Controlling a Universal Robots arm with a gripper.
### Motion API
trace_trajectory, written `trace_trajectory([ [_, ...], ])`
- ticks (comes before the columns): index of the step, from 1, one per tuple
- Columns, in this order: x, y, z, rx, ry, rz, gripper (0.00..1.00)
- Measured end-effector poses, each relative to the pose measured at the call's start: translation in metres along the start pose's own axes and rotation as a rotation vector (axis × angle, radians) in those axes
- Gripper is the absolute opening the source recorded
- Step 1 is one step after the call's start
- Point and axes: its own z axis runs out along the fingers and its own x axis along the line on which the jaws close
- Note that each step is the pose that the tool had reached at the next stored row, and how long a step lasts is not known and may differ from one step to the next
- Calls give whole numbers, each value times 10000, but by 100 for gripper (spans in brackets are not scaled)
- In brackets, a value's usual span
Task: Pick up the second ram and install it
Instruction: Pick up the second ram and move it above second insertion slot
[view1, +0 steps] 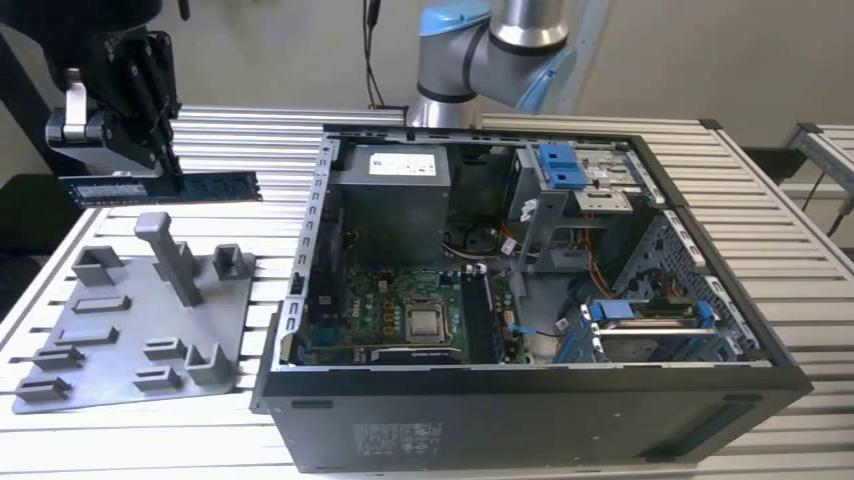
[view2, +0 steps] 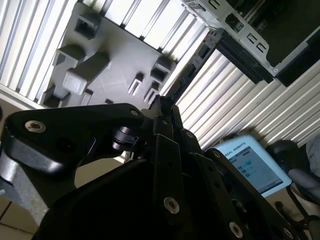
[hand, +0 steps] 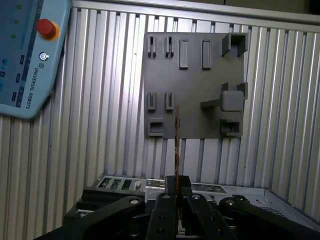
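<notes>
Ribbed aluminium counter (view1: 787, 260) lies well below the raised black hand (view1: 163, 170), whose fingers point down and pinch the second ram (view1: 214, 187) by its upper edge. This slim dark board hangs level just under the hand. Beneath it sits the matte grey tray (view1: 134, 340) of upright blocks, and beside it the open computer case (view1: 534, 420).
</notes>
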Motion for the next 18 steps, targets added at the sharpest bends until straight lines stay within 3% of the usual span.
trace_trajectory([
  [3,3,-54,-2,0,0,-6,14],
  [7,12,-188,-6,1,-1,-5,14],
  [10,16,-252,-8,0,0,-5,14],
  [18,23,-346,-11,1,-1,-5,14],
])
